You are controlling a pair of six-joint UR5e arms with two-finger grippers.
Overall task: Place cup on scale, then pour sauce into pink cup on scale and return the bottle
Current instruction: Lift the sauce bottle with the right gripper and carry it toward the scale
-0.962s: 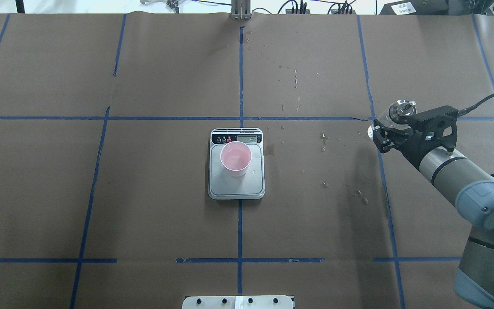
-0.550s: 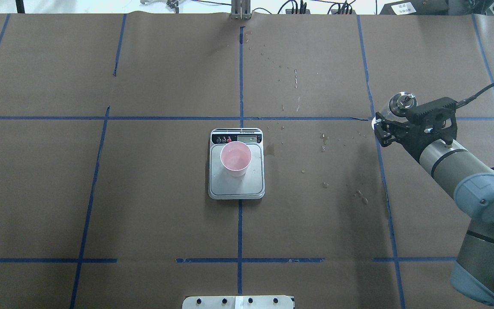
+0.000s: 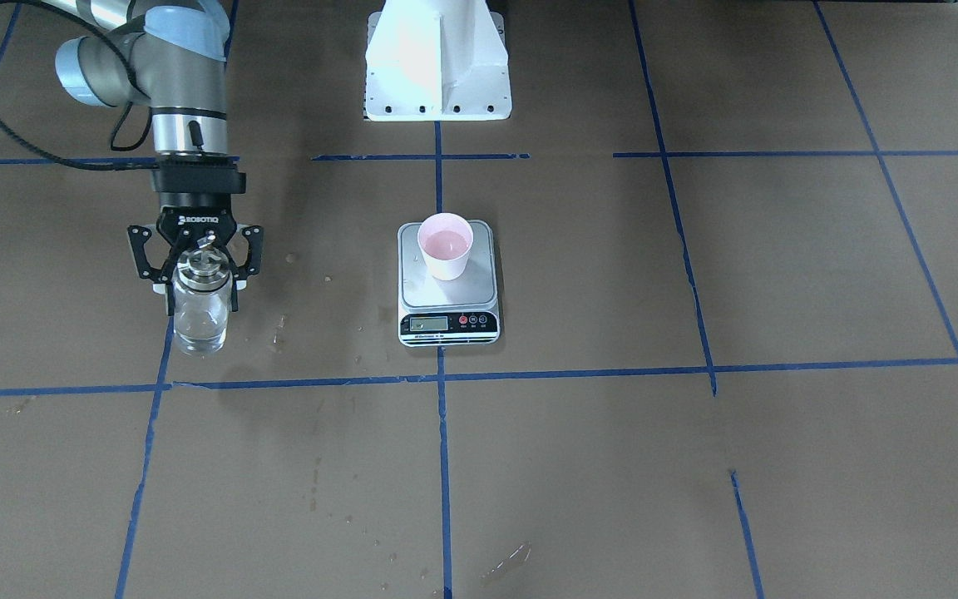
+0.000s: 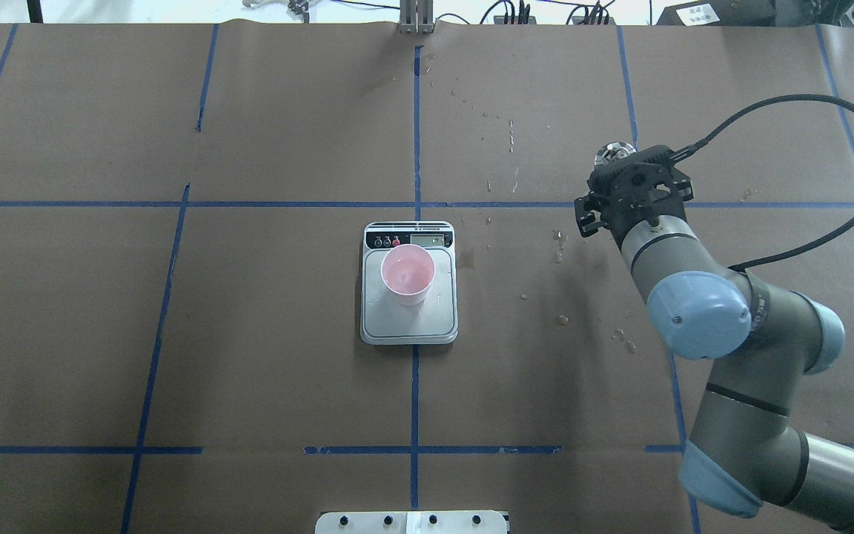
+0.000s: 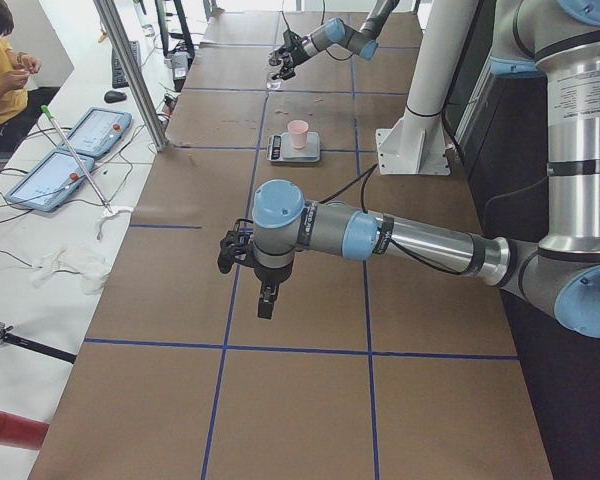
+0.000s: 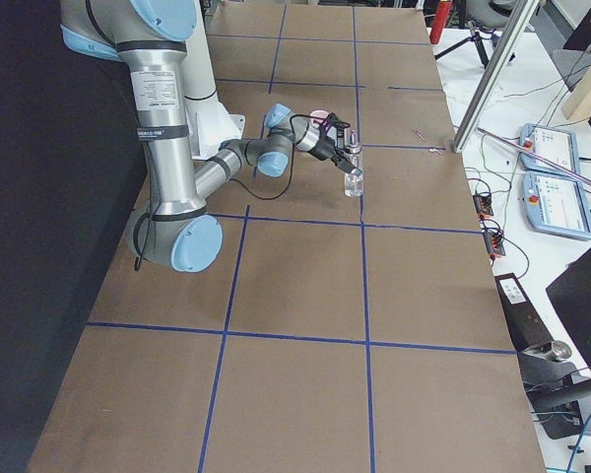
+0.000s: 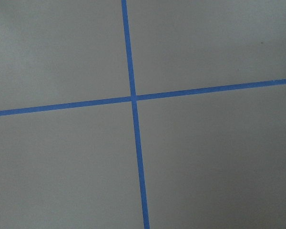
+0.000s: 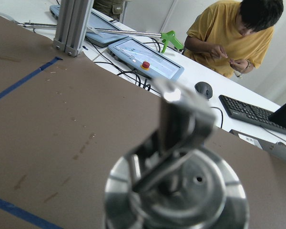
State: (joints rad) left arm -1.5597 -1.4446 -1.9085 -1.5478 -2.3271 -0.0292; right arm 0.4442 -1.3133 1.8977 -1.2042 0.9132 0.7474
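The pink cup [image 4: 408,273] stands on the steel scale [image 4: 408,325] at the table's middle; both also show in the front view, the cup [image 3: 445,243] on the scale [image 3: 448,301]. My right gripper [image 3: 202,287] is shut on the clear glass bottle [image 3: 199,323] just below its silver cap and holds it upright, right of the scale in the overhead view [image 4: 614,154]. I cannot tell whether its base touches the paper. The cap [image 8: 176,191] fills the right wrist view. My left gripper [image 5: 242,252] shows only in the left side view; I cannot tell if it is open.
Wet spots [image 4: 560,245] dot the brown paper between the scale and the bottle. The white robot base [image 3: 436,58] stands behind the scale. An operator [image 8: 233,38] sits past the far edge, with tablets [image 8: 143,57] and a metal post [image 4: 416,18].
My right arm has swung the bottle left and farther out, across the blue tape line, closer to the scale. The cup and scale have not moved.
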